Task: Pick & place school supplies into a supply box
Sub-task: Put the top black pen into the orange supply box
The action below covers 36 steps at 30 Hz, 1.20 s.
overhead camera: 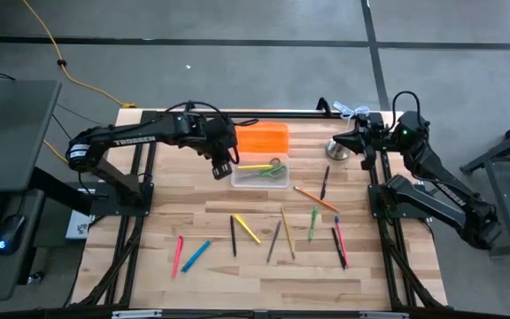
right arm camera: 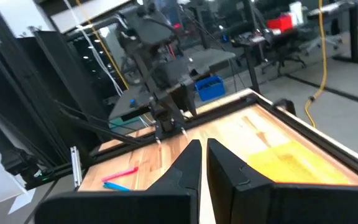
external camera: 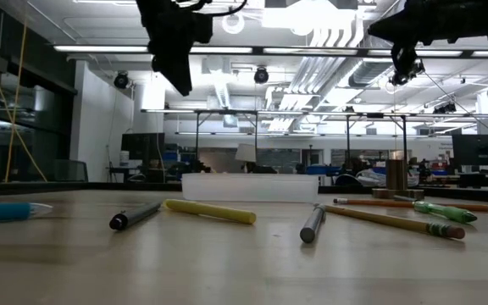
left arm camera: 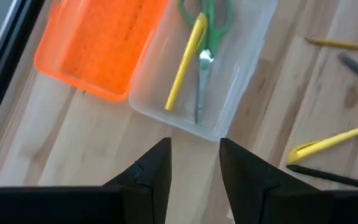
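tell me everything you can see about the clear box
The supply box is a small rectangular tub of clear, colourless plastic with rounded corners and no lid on. It sits flat on the wooden table, one long side against the orange piece. Inside lie green-handled scissors and a yellow marker resting across them. The left tool hangs open just beside one short end, not touching it.

The clear box [overhead camera: 261,175] lay flat and open-topped at the table's far middle, its long side touching an orange piece. Inside it lay green-handled scissors [left arm camera: 205,43] and a yellow marker [left arm camera: 186,61], side by side along its length. The other pens and pencils [overhead camera: 282,232] lay scattered, flat, mostly on the near half of the table.
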Motion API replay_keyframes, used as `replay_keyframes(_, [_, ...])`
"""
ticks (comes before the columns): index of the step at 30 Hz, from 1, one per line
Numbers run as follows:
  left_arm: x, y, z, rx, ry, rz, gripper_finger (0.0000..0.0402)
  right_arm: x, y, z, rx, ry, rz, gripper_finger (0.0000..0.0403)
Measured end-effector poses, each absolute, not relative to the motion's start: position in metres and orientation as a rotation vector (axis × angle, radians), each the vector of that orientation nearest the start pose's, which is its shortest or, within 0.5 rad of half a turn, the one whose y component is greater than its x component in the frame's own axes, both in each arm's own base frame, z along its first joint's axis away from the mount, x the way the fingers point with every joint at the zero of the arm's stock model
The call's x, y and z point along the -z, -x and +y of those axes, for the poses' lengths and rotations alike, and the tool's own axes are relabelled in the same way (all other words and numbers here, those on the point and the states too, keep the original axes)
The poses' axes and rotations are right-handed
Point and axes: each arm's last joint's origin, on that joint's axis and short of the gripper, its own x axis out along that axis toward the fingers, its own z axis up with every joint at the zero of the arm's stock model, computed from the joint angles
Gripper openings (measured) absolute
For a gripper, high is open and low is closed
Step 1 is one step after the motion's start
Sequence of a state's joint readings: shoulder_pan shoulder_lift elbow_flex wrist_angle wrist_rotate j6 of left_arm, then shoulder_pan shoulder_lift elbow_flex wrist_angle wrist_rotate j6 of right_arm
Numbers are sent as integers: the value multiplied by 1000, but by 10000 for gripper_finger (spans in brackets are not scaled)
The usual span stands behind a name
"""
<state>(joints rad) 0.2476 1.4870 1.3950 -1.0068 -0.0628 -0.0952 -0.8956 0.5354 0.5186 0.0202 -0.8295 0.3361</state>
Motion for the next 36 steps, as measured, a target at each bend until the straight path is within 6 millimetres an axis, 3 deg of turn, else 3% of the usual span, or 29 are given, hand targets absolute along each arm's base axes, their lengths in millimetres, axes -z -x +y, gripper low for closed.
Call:
replay_keyframes(11, [-341,-264,60,-330,189,971,161,-296,-100,-80,22,-319,-16,2])
replay_keyframes(25, [-320,-222,27,-349,330,744,161,-296,-102,-78,1,-299,-11,2])
replay_keyframes(36, [-293,-204,-3,-349,385,609,161,-295,-111,-67,-60,-310,6,2])
